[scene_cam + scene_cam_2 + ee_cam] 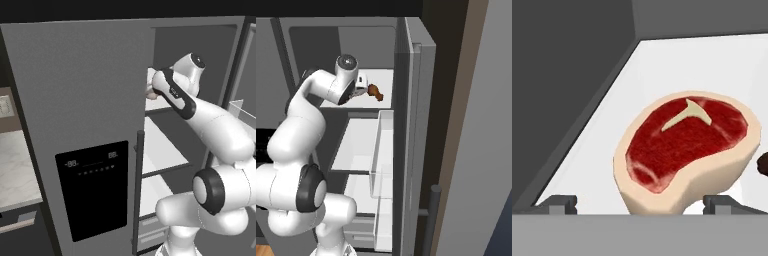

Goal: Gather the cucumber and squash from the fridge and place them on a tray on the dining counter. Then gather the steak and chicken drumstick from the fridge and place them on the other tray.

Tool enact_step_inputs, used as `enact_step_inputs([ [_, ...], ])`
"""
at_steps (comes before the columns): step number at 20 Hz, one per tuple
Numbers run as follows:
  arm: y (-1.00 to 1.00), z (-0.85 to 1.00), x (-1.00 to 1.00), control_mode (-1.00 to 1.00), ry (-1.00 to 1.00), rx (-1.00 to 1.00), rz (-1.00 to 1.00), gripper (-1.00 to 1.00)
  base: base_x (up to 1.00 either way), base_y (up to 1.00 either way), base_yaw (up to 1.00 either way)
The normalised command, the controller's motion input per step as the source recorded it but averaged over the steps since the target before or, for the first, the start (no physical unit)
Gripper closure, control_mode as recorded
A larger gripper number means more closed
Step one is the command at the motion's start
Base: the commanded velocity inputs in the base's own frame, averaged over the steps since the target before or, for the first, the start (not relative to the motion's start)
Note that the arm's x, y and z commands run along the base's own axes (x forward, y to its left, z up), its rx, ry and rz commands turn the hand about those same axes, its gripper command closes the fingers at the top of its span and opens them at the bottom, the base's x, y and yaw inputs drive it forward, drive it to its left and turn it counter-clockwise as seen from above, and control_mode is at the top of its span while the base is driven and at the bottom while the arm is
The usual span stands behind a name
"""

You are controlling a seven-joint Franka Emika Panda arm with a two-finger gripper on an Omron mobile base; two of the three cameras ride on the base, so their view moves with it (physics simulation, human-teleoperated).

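The fridge [85,100] stands with its left door shut and its right door swung open. On its white top shelf lies the steak [687,145], red on top with a pale cream rim. My gripper [639,204] is open and reaches into that shelf, one fingertip [558,202] left of the steak and the other on its right, the meat lying between them. The chicken drumstick [375,92], dark brown, lies just right of my hand [361,81] on the same shelf. Cucumber, squash, both trays and the dining counter are out of view.
The shut left door with its black dispenser panel [92,187] and dark handle [139,190] stands close to my arm's left. The open right door's clear bins [383,150] jut out on the right. Lower white shelves [162,150] sit below. A marble counter [15,170] lies far left.
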Motion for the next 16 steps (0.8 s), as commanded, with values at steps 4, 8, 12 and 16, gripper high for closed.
enact_step_inputs([
  [4, -0.15, 0.00, 0.04, -1.00, 0.00, 0.00, 0.00, -1.00, 0.00, 0.00, 0.00],
  [8, -0.02, 0.00, 0.10, -1.00, 0.00, 0.00, 0.00, -1.00, 0.00, 0.00, 0.00],
  [12, 0.00, -0.02, 0.06, -1.00, 0.00, 0.00, 0.00, -1.00, 0.00, 0.00, 0.00],
  [16, 0.00, -0.04, 0.06, -1.00, 0.00, 0.00, 0.00, -1.00, 0.00, 0.00, 0.00],
])
